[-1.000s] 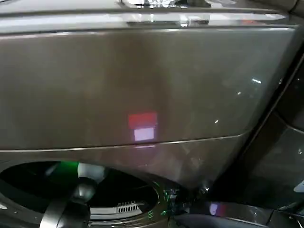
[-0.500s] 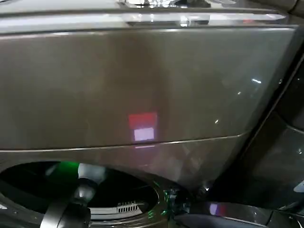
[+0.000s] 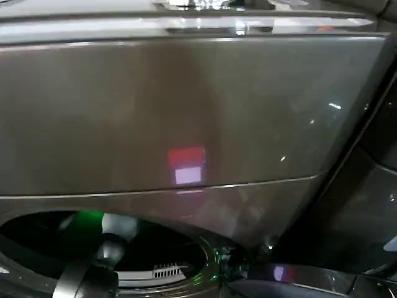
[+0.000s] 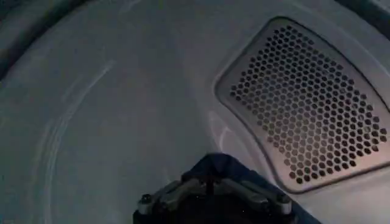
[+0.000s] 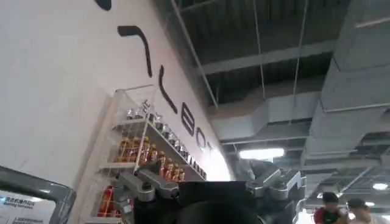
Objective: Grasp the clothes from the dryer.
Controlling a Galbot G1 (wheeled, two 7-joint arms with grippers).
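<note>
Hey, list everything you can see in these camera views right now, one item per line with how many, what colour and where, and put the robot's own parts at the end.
bronze-brown front-loading dryer: one, glossy brown front panel across the head view, dark round porthole at lower left.
perforated metal vent panel: one, grey with hexagonal holes, on the drum's back wall in the left wrist view.
dark navy-blue fabric bundle: one, small, just beyond the left gripper inside the drum.
wire shelf rack of bottles: one, white, on the white lettered wall in the right wrist view.
left arm: one, grey, reaching into the porthole.
left gripper: one, dark, at the bundle.
right gripper: one, dark, pointing up toward the ceiling, away from the dryer.
</note>
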